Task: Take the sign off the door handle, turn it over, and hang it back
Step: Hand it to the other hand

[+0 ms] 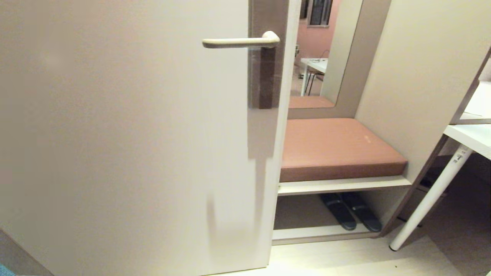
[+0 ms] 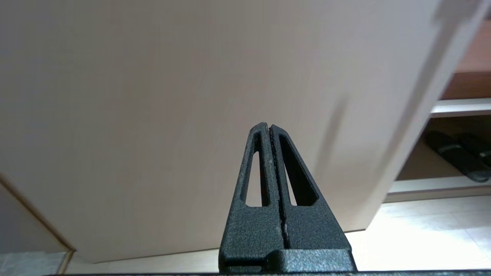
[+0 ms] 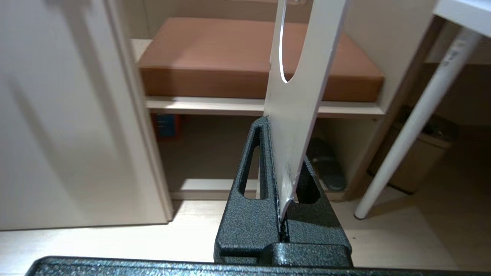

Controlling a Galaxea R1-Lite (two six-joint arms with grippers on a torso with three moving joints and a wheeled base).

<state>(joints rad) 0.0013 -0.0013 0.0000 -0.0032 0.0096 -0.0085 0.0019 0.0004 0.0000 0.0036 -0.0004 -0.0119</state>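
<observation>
Sign (image 3: 297, 96) is clamped by one end between the jaws of the right gripper (image 3: 279, 153), white face showing, standing out beyond the fingertips with its hole at the far end. The jaws pinch the end opposite the hole, which in my judgement leaves the hole free to be threaded over the lever. No lettering can be read on the card from this angle.

In the right wrist view, the door (image 3: 69, 115) edge lies at 9 o'clock of the gripper, the brown cushion (image 3: 215, 50) at 12 o'clock behind the card, and a white table leg (image 3: 414, 130) at 3 o'clock. Slippers (image 3: 326, 168) sit on the low shelf just behind the fingers.

Left gripper (image 2: 270, 128) is clenched on nothing, fingertips pressed together, pointing at the bare door panel. It reads as parked.

Handle (image 1: 239, 41) carries no card. In the head view it sits at 12 o'clock, a level lever on a brown backplate (image 1: 268, 76), its free end toward 9 o'clock. Neither arm appears in that view, so both grippers hang low, well below the lever.

Judgement: removal is done; hanging back is outstanding. Whether the card is already turned cannot be confirmed. The right arm must rise to lever height and bring the hole to the free end.
</observation>
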